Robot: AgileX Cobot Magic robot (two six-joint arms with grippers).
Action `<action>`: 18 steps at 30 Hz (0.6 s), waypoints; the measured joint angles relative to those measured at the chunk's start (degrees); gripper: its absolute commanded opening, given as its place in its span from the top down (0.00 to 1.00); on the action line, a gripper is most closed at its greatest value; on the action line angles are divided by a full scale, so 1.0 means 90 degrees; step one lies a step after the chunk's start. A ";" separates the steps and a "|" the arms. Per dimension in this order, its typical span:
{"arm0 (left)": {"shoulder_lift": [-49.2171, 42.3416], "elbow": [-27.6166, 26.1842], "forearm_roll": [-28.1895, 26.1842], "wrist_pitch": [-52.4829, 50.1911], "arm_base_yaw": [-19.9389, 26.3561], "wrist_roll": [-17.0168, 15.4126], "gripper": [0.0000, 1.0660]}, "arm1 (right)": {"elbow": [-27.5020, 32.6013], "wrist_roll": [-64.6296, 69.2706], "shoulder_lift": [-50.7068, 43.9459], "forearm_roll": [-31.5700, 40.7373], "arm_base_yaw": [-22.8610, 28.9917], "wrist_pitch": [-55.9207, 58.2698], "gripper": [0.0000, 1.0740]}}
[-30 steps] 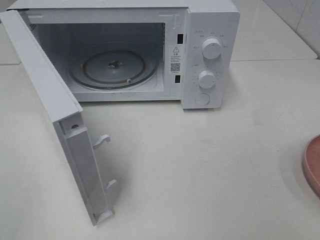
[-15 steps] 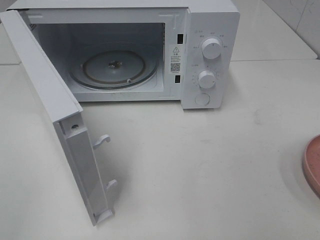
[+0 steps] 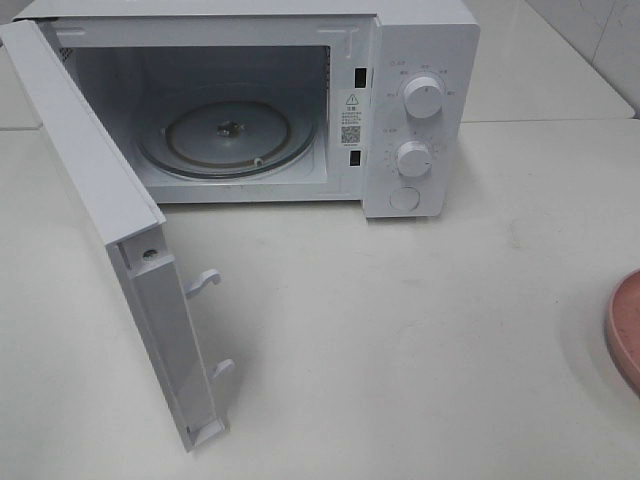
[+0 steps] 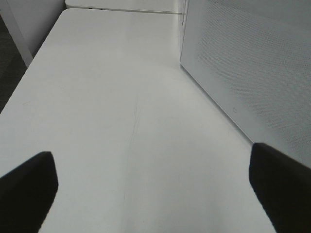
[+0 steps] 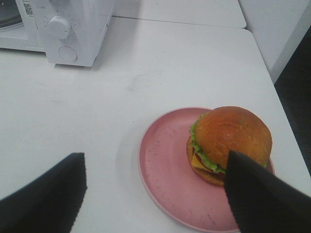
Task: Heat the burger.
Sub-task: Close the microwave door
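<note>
The burger point(image 5: 231, 141), with a golden-brown bun, green lettuce and yellow cheese, sits on the far side of a round pink plate point(image 5: 165, 165) in the right wrist view. My right gripper point(image 5: 153, 167) hovers open over the plate, and one dark finger point(image 5: 257, 194) overlaps the burger's near edge. In the exterior high view only the plate's rim point(image 3: 625, 330) shows at the right edge, and the burger is out of that view. The white microwave point(image 3: 420, 60) stands at the back with its door point(image 3: 110, 220) swung wide open and its glass turntable point(image 3: 228, 135) bare. My left gripper point(image 4: 151, 158) is open over bare table.
The open door juts forward across the left part of the table. Two knobs point(image 3: 424, 97) and a round button are on the microwave's right panel. A white perforated panel point(image 4: 252, 73) stands close beside my left gripper. The table's right edge point(image 5: 286, 126) lies just past the plate.
</note>
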 measured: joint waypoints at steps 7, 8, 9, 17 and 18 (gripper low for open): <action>0.0000 0.0000 0.0000 0.0000 0.0000 0.0000 0.05 | 0.0013 0.0000 0.0000 0.0000 0.0000 0.0000 0.30; 0.0000 0.0000 0.0000 0.0000 0.0000 0.0000 0.05 | 0.0013 0.0000 0.0000 0.0000 0.0000 0.0000 0.30; 0.0000 0.0000 0.0000 0.0000 0.0000 0.0000 0.05 | 0.0013 0.0000 0.0000 0.0000 0.0000 0.0000 0.30; 0.0000 0.0000 0.0000 0.0000 0.0000 0.0000 0.05 | 0.0013 0.0000 0.0000 0.0000 0.0000 0.0000 0.30; 0.0000 0.0000 0.0000 0.0000 0.0000 0.0000 0.05 | 0.0013 0.0000 0.0000 0.0000 0.0000 0.0000 0.30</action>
